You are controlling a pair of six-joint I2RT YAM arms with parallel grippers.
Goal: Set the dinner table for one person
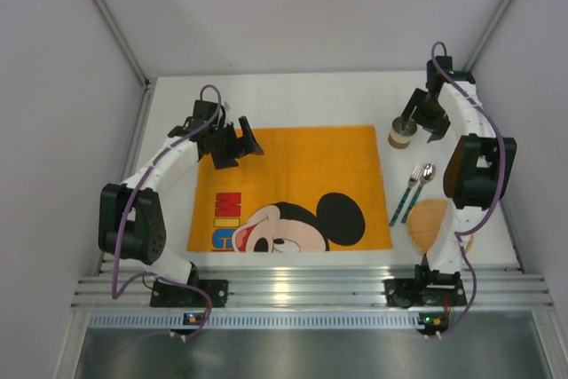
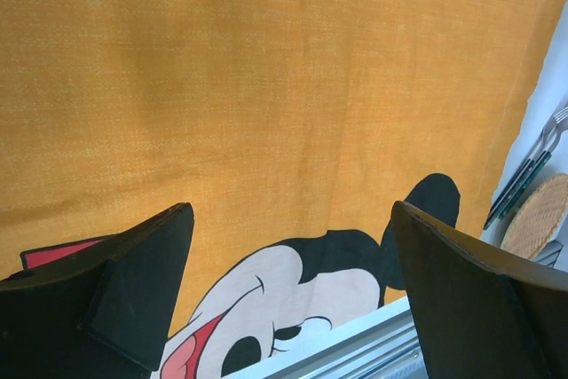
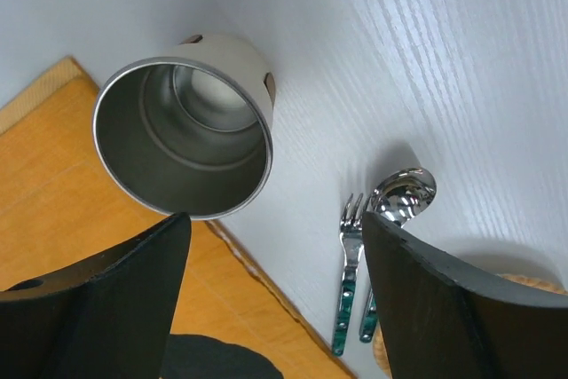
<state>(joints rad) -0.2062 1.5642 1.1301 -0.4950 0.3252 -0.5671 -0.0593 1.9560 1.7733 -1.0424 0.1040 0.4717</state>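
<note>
The white dinner table (image 1: 302,99) carries an orange Mickey Mouse mat (image 1: 293,175) at its middle. A steel cup (image 1: 402,134) stands upright just right of the mat's far right corner; it also shows in the right wrist view (image 3: 186,135). A fork (image 1: 406,193) and a spoon (image 1: 419,188) with green handles lie side by side right of the mat. My left gripper (image 1: 232,144) is open and empty over the mat's far left corner. My right gripper (image 1: 424,117) is open and empty, hovering just right of the cup.
A round woven coaster (image 1: 429,224) lies near the front right, partly under the right arm. A ribbed aluminium rail (image 1: 302,286) runs along the near edge. Grey walls close in the left, right and far sides.
</note>
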